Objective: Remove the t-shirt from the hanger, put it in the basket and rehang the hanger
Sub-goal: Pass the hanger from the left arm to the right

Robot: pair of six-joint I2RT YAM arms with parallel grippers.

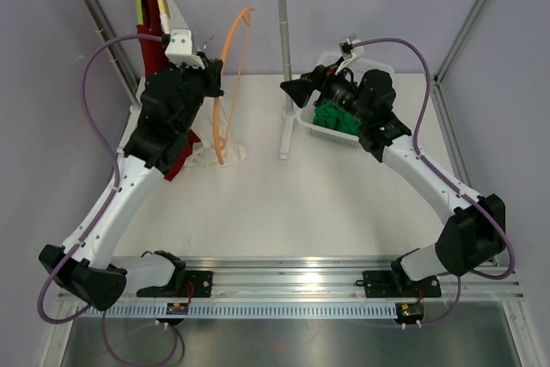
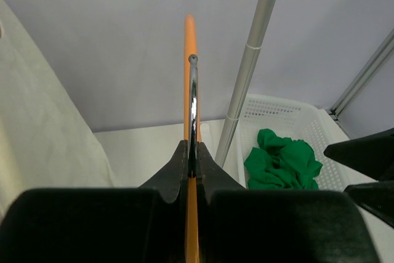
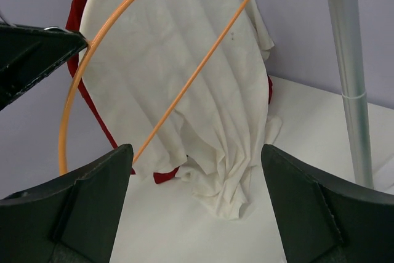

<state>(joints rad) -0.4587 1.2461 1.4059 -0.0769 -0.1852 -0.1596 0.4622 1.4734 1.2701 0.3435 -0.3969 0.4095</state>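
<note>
Hidden, left: in the top view the left gripper (image 1: 209, 61) has its fingertips tucked under its own wrist.
Hidden, centre: the shoulders of the white t-shirt (image 3: 184, 47) are cut off at the top of the right wrist view. None of it hangs on the orange hanger (image 3: 203, 66).
Hidden, right: the basket (image 1: 383, 70) is partly covered by the right arm.
Left arm: it reaches up and forward to the left end of the rack (image 1: 284, 58), with its wrist just beside the red garment (image 1: 148, 23).
Left claw: pinched tight on the metal hook (image 2: 193, 103) of the orange hanger, which it holds upright and edge-on to its own camera.
T-shirt: it hangs at the left in front of the red garment. Its hem is bunched on the table (image 1: 284, 204) at the foot of the hanger.
Right arm: it bends inward over the basket, with its claw pointing left toward the hanger.
Right claw: the right gripper (image 1: 292, 89) is spread wide and holds nothing.
Count: two arms, one orange hanger, one white t-shirt, one red garment, one basket, one green cloth (image 2: 283, 161) inside the basket.
</note>
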